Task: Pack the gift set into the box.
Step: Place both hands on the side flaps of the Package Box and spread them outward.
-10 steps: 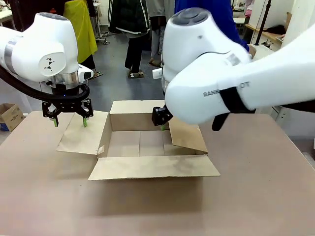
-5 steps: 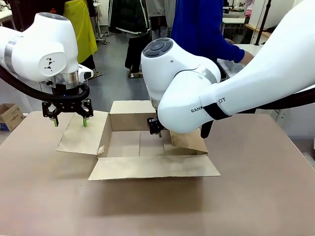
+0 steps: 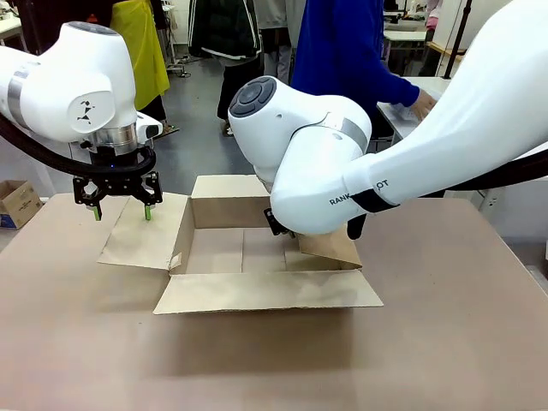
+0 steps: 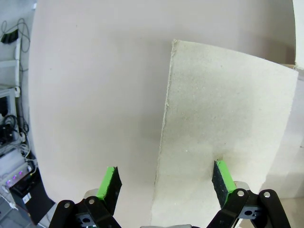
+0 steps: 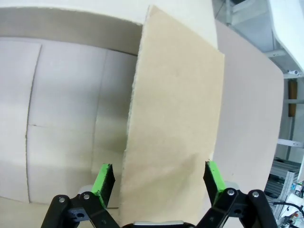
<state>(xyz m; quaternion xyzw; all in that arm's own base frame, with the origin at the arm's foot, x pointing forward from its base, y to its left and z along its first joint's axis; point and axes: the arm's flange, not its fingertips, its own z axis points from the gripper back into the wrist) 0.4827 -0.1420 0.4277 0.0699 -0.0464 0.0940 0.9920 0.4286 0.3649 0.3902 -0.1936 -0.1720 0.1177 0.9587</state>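
One brown box point(image 3: 227, 250), top open

- I see the box point(image 3: 248, 253) as plain brown cardboard with no print, paler on its inner floor.
- The table point(image 3: 445, 342) reads a flat, dull pinkish-brown.
- The left gripper point(image 3: 120, 211) is black, with bright green pads point(image 4: 109, 183).
- The right gripper point(image 5: 159, 178) has the same black body and green pads point(image 5: 102, 178).
- On my feed the left arm point(image 3: 60, 86) is glossy white. The right arm point(image 3: 479, 111) is also white, with a black band and grey lettering.
- The person's top point(image 3: 342, 51) is deep blue.
- The small carton point(image 3: 17, 203) is tan with bluish print.
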